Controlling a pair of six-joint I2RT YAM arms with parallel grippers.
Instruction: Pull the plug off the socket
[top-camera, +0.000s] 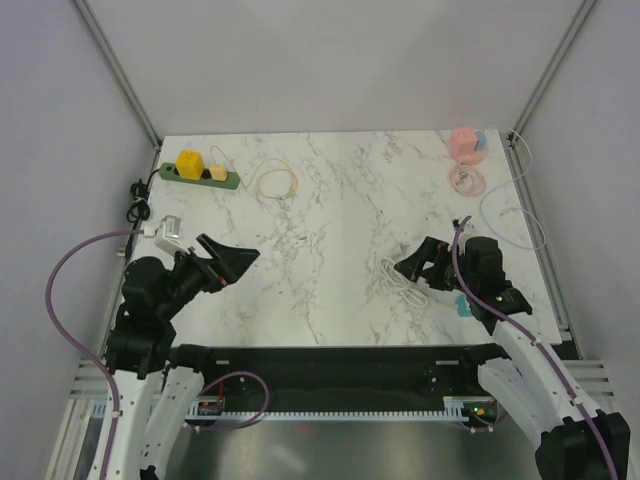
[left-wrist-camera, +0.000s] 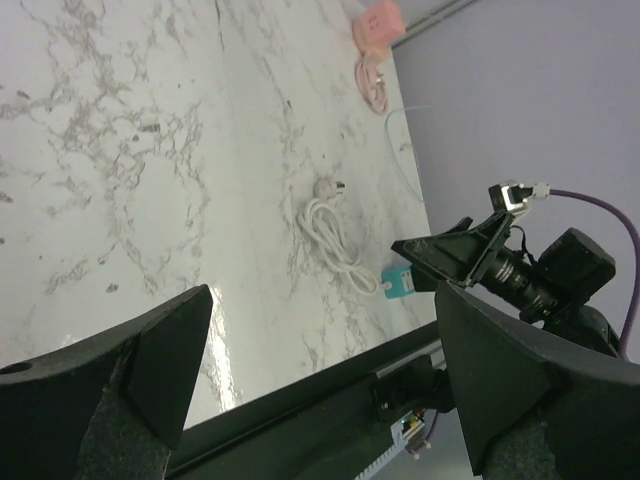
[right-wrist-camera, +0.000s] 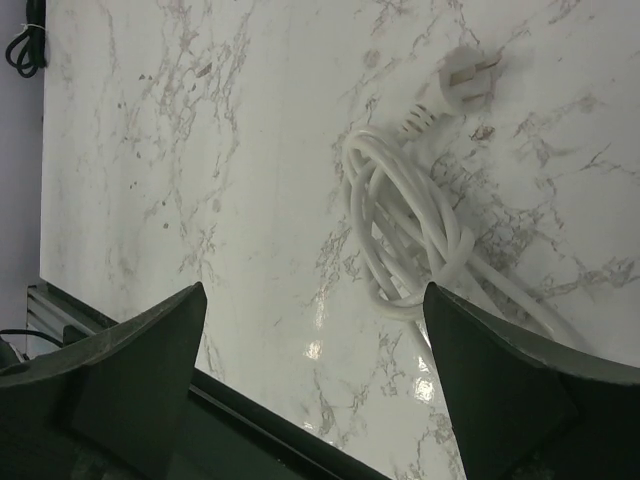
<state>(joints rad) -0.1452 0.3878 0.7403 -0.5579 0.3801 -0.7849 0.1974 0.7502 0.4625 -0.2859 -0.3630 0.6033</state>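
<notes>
Both left fingers (top-camera: 228, 260) and right fingers (top-camera: 412, 264) spread wide, well apart from far-edge socket (top-camera: 230, 181) and plug (top-camera: 190, 163).

Open marble (top-camera: 330, 215) toward socket strip (top-camera: 200, 175), yellow cable coil (top-camera: 275, 182) beside it, seemingly attached.

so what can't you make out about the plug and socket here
- Top view: yellow plug on the green power strip, too small to judge its seating.
- Wrist views: the strip lies outside both frames.
- Right wrist view: white cable, tail hidden behind a finger of the right end effector.
</notes>
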